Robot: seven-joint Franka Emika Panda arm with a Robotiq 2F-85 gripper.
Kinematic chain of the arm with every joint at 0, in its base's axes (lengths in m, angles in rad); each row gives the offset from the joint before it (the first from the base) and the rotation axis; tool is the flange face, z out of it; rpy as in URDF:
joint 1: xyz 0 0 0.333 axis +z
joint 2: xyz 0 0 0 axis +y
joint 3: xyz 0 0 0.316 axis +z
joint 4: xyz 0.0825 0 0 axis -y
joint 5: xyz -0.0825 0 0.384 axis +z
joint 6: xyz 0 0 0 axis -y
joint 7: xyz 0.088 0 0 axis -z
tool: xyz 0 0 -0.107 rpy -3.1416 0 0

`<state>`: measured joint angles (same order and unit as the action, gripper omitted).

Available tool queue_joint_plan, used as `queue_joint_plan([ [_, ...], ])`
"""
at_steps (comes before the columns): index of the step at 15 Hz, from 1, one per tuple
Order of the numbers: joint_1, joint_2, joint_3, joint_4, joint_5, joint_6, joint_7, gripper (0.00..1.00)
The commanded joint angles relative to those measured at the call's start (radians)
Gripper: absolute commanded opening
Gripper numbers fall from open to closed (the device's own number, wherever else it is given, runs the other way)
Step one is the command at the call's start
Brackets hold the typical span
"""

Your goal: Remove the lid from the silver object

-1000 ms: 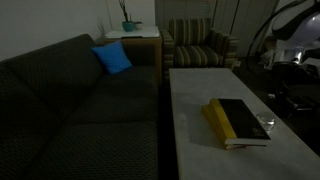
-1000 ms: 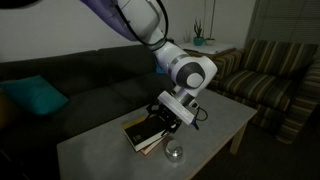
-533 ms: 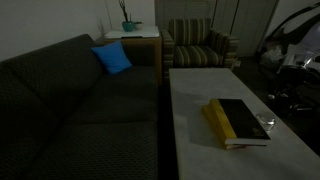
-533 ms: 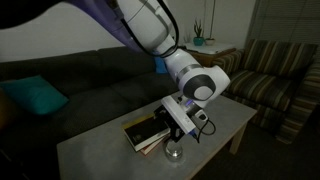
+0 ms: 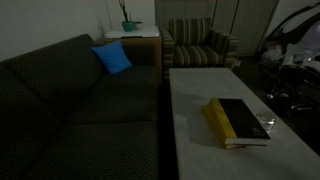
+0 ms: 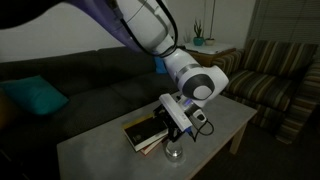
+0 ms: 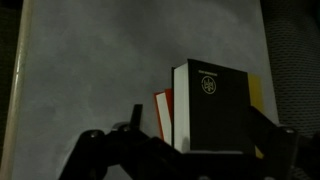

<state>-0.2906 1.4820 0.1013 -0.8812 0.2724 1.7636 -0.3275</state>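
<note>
The silver object [image 6: 174, 152] is a small shiny round container on the pale table [image 6: 95, 150], just in front of the black book with a yellow edge [image 6: 143, 134]. It also shows beside the book [image 5: 238, 120] in an exterior view [image 5: 265, 126]. I cannot tell its lid apart in this dim light. My gripper [image 6: 177, 127] hangs just above the book's near end and the silver object, touching neither. In the wrist view the gripper [image 7: 195, 125] is open and empty, its dark fingers either side of the book [image 7: 210, 105]. The silver object is out of the wrist view.
A dark sofa [image 5: 70, 100] with a blue cushion [image 5: 112, 58] runs along one side of the table. A striped armchair [image 5: 198, 45] and a side table with a plant [image 5: 130, 28] stand beyond it. The room is dim.
Over the last second the arm turned the gripper but hardly shifted it, keeping it above the silver object. In the last half second it hardly moved.
</note>
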Motion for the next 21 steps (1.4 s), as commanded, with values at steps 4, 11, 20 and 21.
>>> queue_joint_plan([
  [4, 0.062, 0.0, -0.042, -0.035, 0.019, 0.129, 0.323, 1.0],
  [11, 0.141, 0.003, -0.121, -0.118, 0.006, 0.198, 0.714, 1.0],
  [20, 0.165, 0.005, -0.18, -0.155, -0.075, 0.215, 0.746, 1.0],
  [21, 0.167, 0.005, -0.181, -0.155, -0.076, 0.216, 0.746, 1.0],
])
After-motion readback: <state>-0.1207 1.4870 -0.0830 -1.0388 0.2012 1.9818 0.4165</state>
